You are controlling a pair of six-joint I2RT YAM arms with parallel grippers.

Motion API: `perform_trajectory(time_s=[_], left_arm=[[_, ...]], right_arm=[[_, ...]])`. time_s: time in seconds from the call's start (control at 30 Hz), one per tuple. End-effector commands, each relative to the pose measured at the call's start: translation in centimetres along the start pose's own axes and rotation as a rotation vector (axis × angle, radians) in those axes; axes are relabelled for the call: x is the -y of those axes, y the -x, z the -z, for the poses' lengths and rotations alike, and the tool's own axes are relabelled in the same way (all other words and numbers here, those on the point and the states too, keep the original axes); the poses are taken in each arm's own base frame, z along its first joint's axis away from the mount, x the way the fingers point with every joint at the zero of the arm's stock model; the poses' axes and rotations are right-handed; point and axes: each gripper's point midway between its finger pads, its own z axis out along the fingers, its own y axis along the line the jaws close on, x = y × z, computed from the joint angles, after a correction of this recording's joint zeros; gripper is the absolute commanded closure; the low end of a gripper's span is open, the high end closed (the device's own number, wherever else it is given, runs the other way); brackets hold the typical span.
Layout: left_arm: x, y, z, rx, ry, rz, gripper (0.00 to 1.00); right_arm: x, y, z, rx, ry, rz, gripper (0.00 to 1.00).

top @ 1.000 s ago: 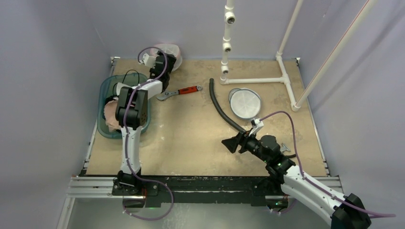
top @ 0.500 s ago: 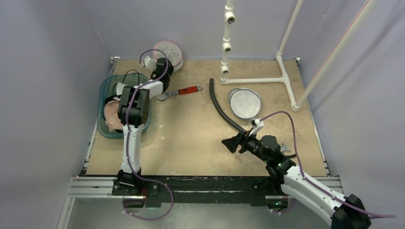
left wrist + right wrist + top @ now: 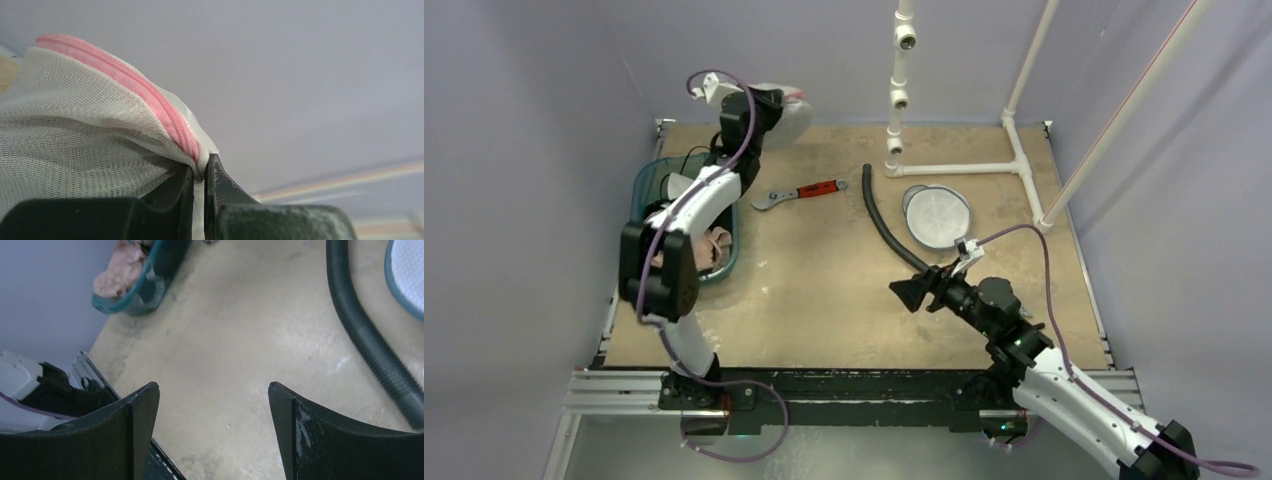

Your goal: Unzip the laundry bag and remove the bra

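White mesh of the laundry bag (image 3: 75,120) covered the lower left of the left wrist view, its pink zipper (image 3: 150,102) running down to the spot where the left gripper (image 3: 199,172) was pinched almost shut on a fold of the fabric. From overhead, the bag (image 3: 794,115) hung from that grip at the far left corner of the table (image 3: 824,290), apparently raised off the surface, just beyond the teal basin (image 3: 642,185). The right gripper (image 3: 914,293) hovered over the middle of the table, jaws spread wide with nothing between them, near the black hose (image 3: 884,225) and well apart from the bag. The zipper looked closed along the stretch in view, its slider was not visible, and the bra could not be made out through the mesh. The step in hand therefore seemed to be securing and presenting the bag, with unzipping not yet begun. Next, the left arm would likely bring the bag to the middle of the table and let go, before the grippers find the slider and draw it along the teeth.
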Motion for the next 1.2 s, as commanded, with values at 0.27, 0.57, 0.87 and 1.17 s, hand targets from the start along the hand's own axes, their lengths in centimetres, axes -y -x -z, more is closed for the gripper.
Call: perform_trajectory(time_s=[0.27, 0.57, 0.87, 1.17], left_arm=[[6.8, -6.5, 25.1, -0.293, -0.369, -0.002, 1.00], [-0.9, -14.8, 33.5, -0.426, -0.531, -0.103, 1.00], [-6.3, -17.0, 35.0, -0.582, -0.315, -0.157, 0.62], [-9.2, -15.8, 37.7, -0.700, -0.083, -0.127, 0.38]], right_arm=[[-5.7, 7.3, 1.5, 0.161, 0.128, 0.090, 0.13], [-5.0, 5.3, 2.0, 0.137, 0.152, 0.091, 0.14], [-3.3, 1.9, 1.3, 0.020, 0.126, 0.083, 0.16], [-3.7, 0.9, -0.2, -0.034, 0.144, 0.068, 0.18]])
